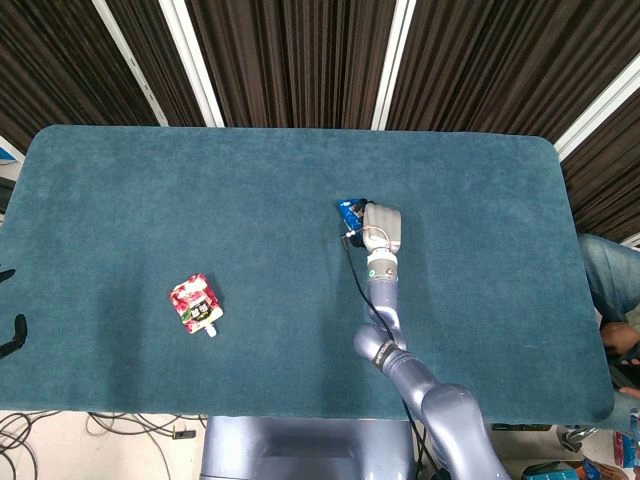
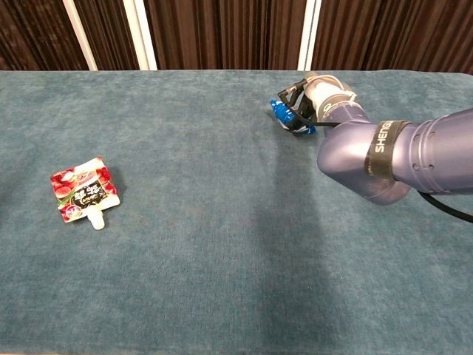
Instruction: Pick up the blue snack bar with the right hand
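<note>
The blue snack bar (image 1: 349, 212) sits near the middle of the teal table (image 1: 200, 180), slightly toward the back. My right hand (image 1: 381, 226) grips it, with dark fingers curled around the wrapper. In the chest view the blue snack bar (image 2: 285, 115) sticks out to the left of the right hand (image 2: 316, 100). Whether the bar touches the cloth or hangs just over it I cannot tell. Only dark fingertips (image 1: 10, 335) of my left hand show at the left edge of the head view, off the table.
A red and white drink pouch (image 1: 194, 304) with a white spout lies flat on the front left of the table, also seen as the pouch (image 2: 83, 189) in the chest view. A person's leg in jeans (image 1: 610, 290) is beyond the right edge.
</note>
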`<act>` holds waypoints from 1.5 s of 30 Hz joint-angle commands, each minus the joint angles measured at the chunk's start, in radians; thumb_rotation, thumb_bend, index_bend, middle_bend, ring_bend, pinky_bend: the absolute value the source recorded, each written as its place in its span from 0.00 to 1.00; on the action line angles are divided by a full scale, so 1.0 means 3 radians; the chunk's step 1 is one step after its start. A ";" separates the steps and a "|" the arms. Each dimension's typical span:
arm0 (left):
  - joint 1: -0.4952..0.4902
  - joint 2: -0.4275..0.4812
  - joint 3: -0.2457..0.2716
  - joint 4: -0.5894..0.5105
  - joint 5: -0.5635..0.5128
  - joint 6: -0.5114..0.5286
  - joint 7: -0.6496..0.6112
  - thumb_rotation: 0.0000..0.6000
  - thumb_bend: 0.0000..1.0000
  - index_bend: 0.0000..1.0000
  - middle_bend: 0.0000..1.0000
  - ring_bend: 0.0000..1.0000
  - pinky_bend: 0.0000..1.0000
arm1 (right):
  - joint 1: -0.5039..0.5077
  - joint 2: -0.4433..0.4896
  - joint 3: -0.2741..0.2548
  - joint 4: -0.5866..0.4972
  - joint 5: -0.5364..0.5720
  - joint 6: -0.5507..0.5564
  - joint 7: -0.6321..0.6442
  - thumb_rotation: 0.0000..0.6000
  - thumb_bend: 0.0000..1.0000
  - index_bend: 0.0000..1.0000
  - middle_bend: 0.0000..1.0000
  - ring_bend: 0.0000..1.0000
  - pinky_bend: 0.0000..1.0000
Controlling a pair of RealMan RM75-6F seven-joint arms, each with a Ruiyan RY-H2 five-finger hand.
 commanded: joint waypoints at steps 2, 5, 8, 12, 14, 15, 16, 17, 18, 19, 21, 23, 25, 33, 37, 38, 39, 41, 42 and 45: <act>-0.0004 -0.0001 0.0001 -0.0002 0.0005 -0.0004 0.0011 1.00 0.53 0.14 0.04 0.12 0.16 | -0.0141 0.0116 -0.0033 -0.0182 -0.0119 0.0125 0.0239 1.00 0.51 0.43 0.44 0.62 0.45; -0.0007 -0.0006 0.0000 -0.0002 0.0008 0.0000 0.0028 1.00 0.53 0.14 0.04 0.12 0.16 | -0.0290 0.0249 -0.0074 -0.0416 -0.0227 0.0273 0.0436 1.00 0.51 0.43 0.44 0.62 0.45; -0.0009 -0.0006 -0.0002 -0.0013 0.0006 0.0001 0.0043 1.00 0.53 0.14 0.04 0.12 0.16 | -0.0457 0.0421 -0.0091 -0.0748 -0.0309 0.0413 0.0609 1.00 0.51 0.43 0.44 0.62 0.45; -0.0011 -0.0014 0.0001 -0.0014 0.0008 0.0006 0.0081 1.00 0.53 0.14 0.04 0.12 0.16 | -0.0791 0.0804 -0.0145 -0.1526 -0.0436 0.0602 0.0765 1.00 0.51 0.43 0.44 0.62 0.45; -0.0014 -0.0021 0.0003 -0.0010 0.0010 0.0004 0.0096 1.00 0.53 0.14 0.04 0.12 0.16 | -0.1001 0.1055 -0.0174 -0.2042 -0.0483 0.0682 0.0821 1.00 0.51 0.43 0.44 0.62 0.45; -0.0016 -0.0024 0.0003 -0.0009 0.0009 0.0004 0.0104 1.00 0.53 0.14 0.04 0.12 0.16 | -0.1108 0.1199 -0.0183 -0.2332 -0.0498 0.0685 0.0866 1.00 0.51 0.43 0.44 0.62 0.45; -0.0017 -0.0027 0.0002 -0.0009 0.0007 0.0004 0.0110 1.00 0.53 0.14 0.04 0.12 0.16 | -0.1223 0.1347 -0.0195 -0.2618 -0.0501 0.0687 0.0900 1.00 0.51 0.43 0.44 0.62 0.45; -0.0018 -0.0029 0.0001 -0.0009 0.0007 0.0005 0.0114 1.00 0.53 0.14 0.04 0.12 0.16 | -0.1294 0.1443 -0.0202 -0.2800 -0.0497 0.0684 0.0919 1.00 0.51 0.43 0.44 0.62 0.45; -0.0017 -0.0032 0.0000 -0.0006 0.0003 0.0006 0.0118 1.00 0.53 0.14 0.04 0.12 0.16 | -0.1392 0.1591 -0.0211 -0.3073 -0.0492 0.0655 0.0955 1.00 0.51 0.43 0.44 0.62 0.45; -0.0016 -0.0035 0.0000 -0.0002 0.0001 0.0009 0.0119 1.00 0.53 0.14 0.04 0.12 0.16 | -0.1468 0.1731 -0.0227 -0.3304 -0.0486 0.0602 0.0979 1.00 0.51 0.43 0.44 0.61 0.45; -0.0016 -0.0040 -0.0002 0.0003 -0.0001 0.0012 0.0120 1.00 0.53 0.14 0.04 0.12 0.16 | -0.1603 0.1971 -0.0239 -0.3687 -0.0464 0.0532 0.1042 1.00 0.51 0.43 0.44 0.61 0.45; -0.0015 -0.0045 -0.0004 0.0010 -0.0007 0.0013 0.0120 1.00 0.53 0.14 0.04 0.12 0.16 | -0.1703 0.2160 -0.0263 -0.3963 -0.0479 0.0491 0.1093 1.00 0.51 0.43 0.44 0.61 0.45; -0.0016 -0.0048 -0.0006 0.0013 -0.0007 0.0013 0.0122 1.00 0.53 0.14 0.04 0.12 0.16 | -0.1781 0.2296 -0.0278 -0.4160 -0.0504 0.0472 0.1154 1.00 0.51 0.43 0.43 0.61 0.45; -0.0022 -0.0059 -0.0011 0.0027 -0.0008 0.0013 0.0134 1.00 0.53 0.14 0.04 0.12 0.16 | -0.2185 0.2900 -0.0345 -0.4960 -0.0796 0.0429 0.1632 1.00 0.51 0.42 0.43 0.60 0.45; -0.0018 -0.0063 -0.0014 0.0034 -0.0003 0.0024 0.0125 1.00 0.53 0.14 0.04 0.12 0.16 | -0.2339 0.3128 -0.0320 -0.5259 -0.0963 0.0370 0.2031 1.00 0.51 0.42 0.43 0.61 0.45; -0.0016 -0.0065 -0.0013 0.0038 0.0000 0.0028 0.0124 1.00 0.53 0.14 0.04 0.12 0.16 | -0.2372 0.3177 -0.0307 -0.5322 -0.1011 0.0347 0.2153 1.00 0.51 0.42 0.43 0.61 0.45; -0.0016 -0.0065 -0.0013 0.0039 0.0003 0.0030 0.0125 1.00 0.53 0.14 0.04 0.12 0.16 | -0.2399 0.3222 -0.0299 -0.5366 -0.1063 0.0329 0.2257 1.00 0.51 0.42 0.43 0.61 0.45; -0.0017 -0.0067 -0.0013 0.0040 0.0006 0.0030 0.0123 1.00 0.54 0.14 0.04 0.12 0.16 | -0.2456 0.3307 -0.0291 -0.5445 -0.1184 0.0315 0.2448 1.00 0.51 0.42 0.43 0.60 0.45; -0.0017 -0.0067 -0.0012 0.0040 0.0008 0.0030 0.0123 1.00 0.54 0.14 0.04 0.12 0.16 | -0.2484 0.3343 -0.0291 -0.5478 -0.1238 0.0323 0.2527 1.00 0.51 0.42 0.43 0.60 0.45; -0.0018 -0.0071 -0.0009 0.0043 0.0019 0.0034 0.0135 1.00 0.54 0.14 0.04 0.12 0.16 | -0.2558 0.3426 -0.0304 -0.5564 -0.1381 0.0370 0.2731 1.00 0.51 0.42 0.43 0.60 0.45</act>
